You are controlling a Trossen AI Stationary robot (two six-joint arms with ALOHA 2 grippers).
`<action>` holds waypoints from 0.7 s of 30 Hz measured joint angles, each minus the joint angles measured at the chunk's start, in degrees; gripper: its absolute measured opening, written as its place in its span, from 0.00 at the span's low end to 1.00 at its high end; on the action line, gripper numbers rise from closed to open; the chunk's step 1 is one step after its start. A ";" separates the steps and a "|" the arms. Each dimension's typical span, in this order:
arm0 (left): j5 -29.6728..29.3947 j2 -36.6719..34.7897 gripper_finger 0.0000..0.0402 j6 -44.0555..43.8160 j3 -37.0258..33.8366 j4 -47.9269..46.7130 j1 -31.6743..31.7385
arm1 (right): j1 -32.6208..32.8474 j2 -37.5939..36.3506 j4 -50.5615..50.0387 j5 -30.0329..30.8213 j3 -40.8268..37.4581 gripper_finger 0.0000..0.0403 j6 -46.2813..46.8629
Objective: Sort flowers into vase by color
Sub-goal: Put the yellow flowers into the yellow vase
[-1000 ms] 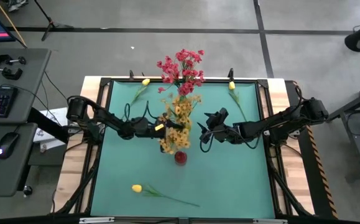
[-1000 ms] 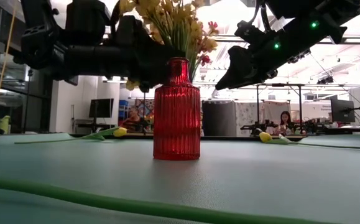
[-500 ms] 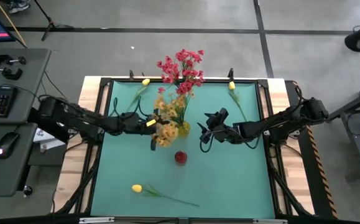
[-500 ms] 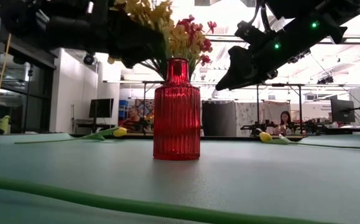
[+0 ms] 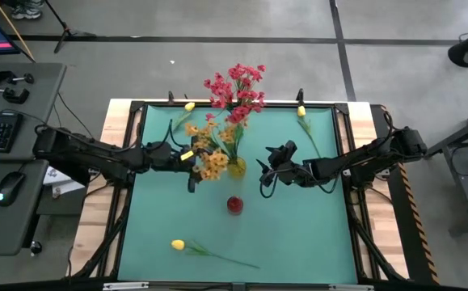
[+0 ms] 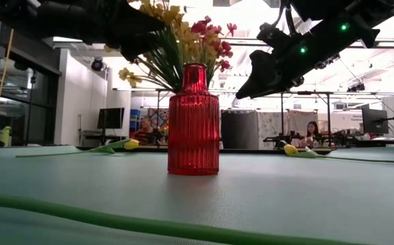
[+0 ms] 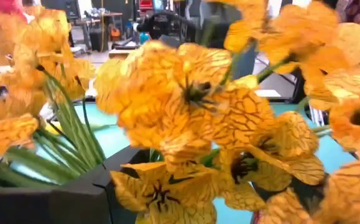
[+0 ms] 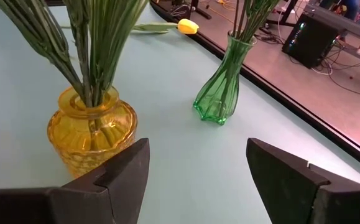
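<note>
Left jaws (image 5: 191,158): part open, empty, among the orange-yellow bunch (image 5: 209,158), stems in the yellow vase (image 5: 237,167) to match colour
Right jaws (image 5: 266,175): spread, empty, waiting beside it
Red vase (image 5: 234,204): empty
Tulip (image 5: 178,244): on worktop (image 5: 298,226)

A robotics lab: framed test table (image 5: 137,194), keyboard desk (image 5: 23,89), monitors (image 6: 110,118), concrete floor (image 5: 217,56).
</note>
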 joint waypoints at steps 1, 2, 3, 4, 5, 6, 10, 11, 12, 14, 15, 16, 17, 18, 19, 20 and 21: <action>-0.07 0.02 0.62 0.00 0.00 0.14 0.00 | -0.02 0.00 0.19 -0.02 0.00 0.64 -0.06; -0.11 0.04 0.62 0.00 0.00 0.19 0.00 | -0.01 0.00 0.34 -0.02 0.00 0.64 -0.09; -0.10 0.04 0.62 0.01 0.00 0.32 0.00 | 0.00 0.00 0.58 -0.02 0.00 0.64 -0.10; -0.11 0.04 0.62 0.01 0.00 0.74 0.00 | -0.02 0.00 1.11 -0.03 0.00 0.64 -0.14; -0.13 0.04 0.62 0.01 0.00 1.30 0.00 | -0.01 0.00 2.02 -0.05 0.00 0.64 -0.12; -0.14 0.04 0.62 0.02 0.00 1.71 0.00 | -0.02 0.00 3.34 -0.11 0.00 0.64 0.08; -0.16 0.09 0.62 0.04 0.00 3.13 0.00 | -0.48 0.17 8.51 -6.30 0.00 0.64 0.24; -0.16 0.09 0.62 0.13 0.00 3.55 0.00 | -0.79 0.66 9.58 -8.59 0.02 0.64 0.49; -0.16 0.09 0.62 0.43 0.02 3.87 0.00 | -1.19 1.35 10.17 -10.31 0.07 0.64 1.18; -0.16 0.09 0.62 0.55 0.02 4.37 0.00 | -2.04 3.44 10.92 -12.15 0.07 0.64 2.33; -0.16 0.09 0.62 0.52 0.02 4.57 0.00 | -2.51 4.66 11.80 -12.93 0.07 0.64 2.78; -0.16 0.09 0.62 0.55 0.02 4.61 0.00 | -2.93 6.02 13.21 -13.89 0.07 0.64 2.82; -0.16 0.09 0.62 0.59 0.02 4.59 0.00 | -3.40 7.29 14.90 -15.27 0.07 0.64 2.78; -0.16 0.09 0.62 0.62 0.02 4.58 0.00 | -3.91 8.61 16.82 -16.75 0.07 0.64 2.44; -0.16 0.09 0.62 0.61 0.02 4.57 0.00 | -4.32 9.72 18.48 -18.41 0.07 0.64 1.69; -0.16 0.09 0.62 0.61 0.02 4.57 0.00 | -4.63 10.58 19.71 -19.69 0.04 0.64 0.80; -0.16 0.09 0.62 0.64 0.02 4.57 0.00 | -4.92 11.03 20.52 -20.69 0.04 0.64 -0.42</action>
